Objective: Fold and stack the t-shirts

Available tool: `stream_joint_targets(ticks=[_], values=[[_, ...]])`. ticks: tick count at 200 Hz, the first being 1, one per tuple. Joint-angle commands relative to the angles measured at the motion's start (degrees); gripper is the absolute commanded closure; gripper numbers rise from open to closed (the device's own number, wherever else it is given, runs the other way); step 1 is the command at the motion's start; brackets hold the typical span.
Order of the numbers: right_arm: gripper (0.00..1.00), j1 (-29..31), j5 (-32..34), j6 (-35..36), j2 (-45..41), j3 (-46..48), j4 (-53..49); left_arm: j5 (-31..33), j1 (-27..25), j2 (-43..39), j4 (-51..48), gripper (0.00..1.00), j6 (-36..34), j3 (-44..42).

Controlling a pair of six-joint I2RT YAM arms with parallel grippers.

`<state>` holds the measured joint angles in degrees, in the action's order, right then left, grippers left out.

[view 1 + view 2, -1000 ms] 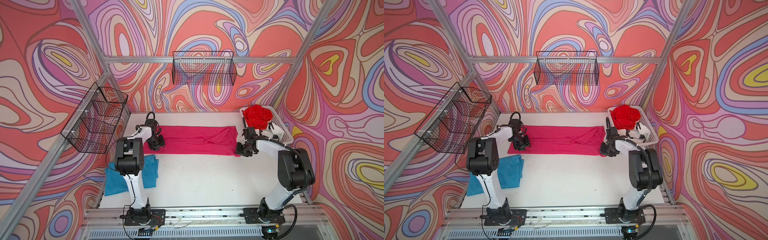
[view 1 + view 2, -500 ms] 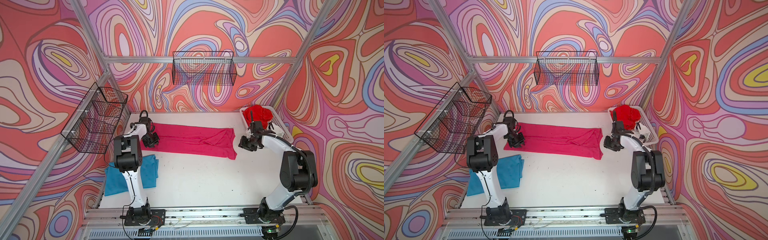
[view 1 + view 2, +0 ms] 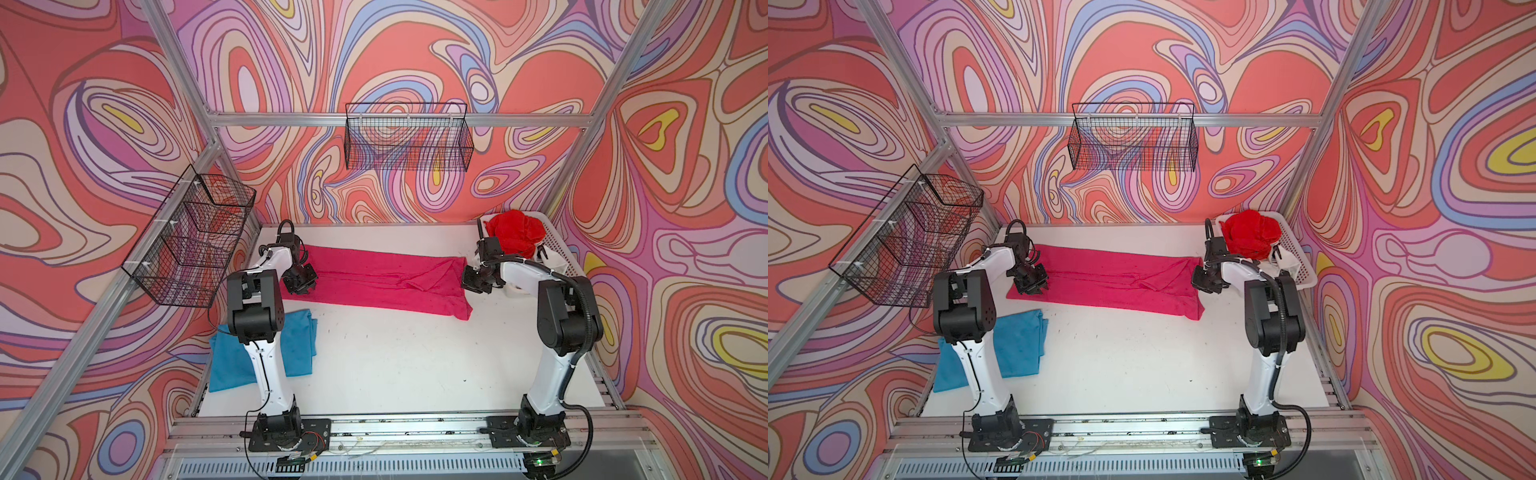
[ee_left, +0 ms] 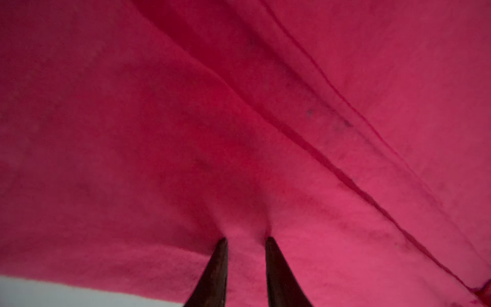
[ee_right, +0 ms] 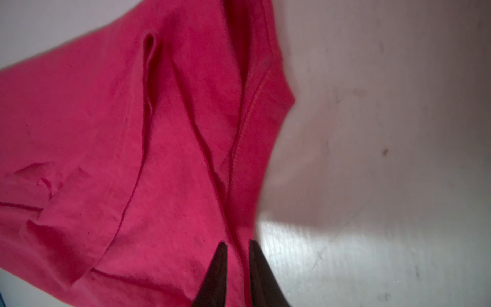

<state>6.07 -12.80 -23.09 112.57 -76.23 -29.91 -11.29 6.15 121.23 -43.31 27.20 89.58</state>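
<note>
pink cloth is where the work is: the pink shirt (image 3: pixel 374 278) lies across the far part of the desk (image 3: pixel 395 365) as a long flat band with its sides turned in, so the lengthwise fold looks done. the left jaws sit on its left end, narrow, with a small ridge of cloth puckered up between the fingertips (image 4: pixel 219 265) in the left wrist view, so i judge them to be pinching the shirt. the right jaws are at the band's far right corner, almost closed, with the stitched hem running between them in the right wrist view; they are still closing in on the pink shirt, with no grip on it yet, though the view is a little blurred

the teal shirt (image 3: pixel 297 345) lies flat at the near left of the desk, partly hidden behind the left arm, and looks folded already; nothing is stacked on it. the red shirt (image 3: pixel 513 232) is bunched up, unfolded, in the white basket (image 3: pixel 559 249) at the far right

so one shirt looks finished, one is midway and needs its crosswise fold and a move onto the teal one, and the basket's load is not yet begun
</note>
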Motion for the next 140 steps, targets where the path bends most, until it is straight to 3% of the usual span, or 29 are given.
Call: stream_joint_targets(ticks=[1, 63, 98, 140], values=[[0.90, 0.1, -0.5, -1.8, 1.9, -2.3, 2.8, 3.5, 0.6, 4.2, -1.2, 0.72, -0.1, -2.8], [1.00, 0.0, -1.3, -2.7, 5.9, -2.0, 2.9, 3.6, 0.7, 3.9, -1.3, 0.73, -0.2, -3.0], [1.00, -0.3, 7.0, -0.4, 5.6, -0.6, -2.2, 3.7, 0.7, 3.8, -1.4, 0.73, -0.4, -3.2], [1.00, -2.2, 11.8, 3.3, 5.2, 0.2, -5.3, 4.0, 0.7, 3.8, -1.4, 0.73, -0.8, -3.2]])
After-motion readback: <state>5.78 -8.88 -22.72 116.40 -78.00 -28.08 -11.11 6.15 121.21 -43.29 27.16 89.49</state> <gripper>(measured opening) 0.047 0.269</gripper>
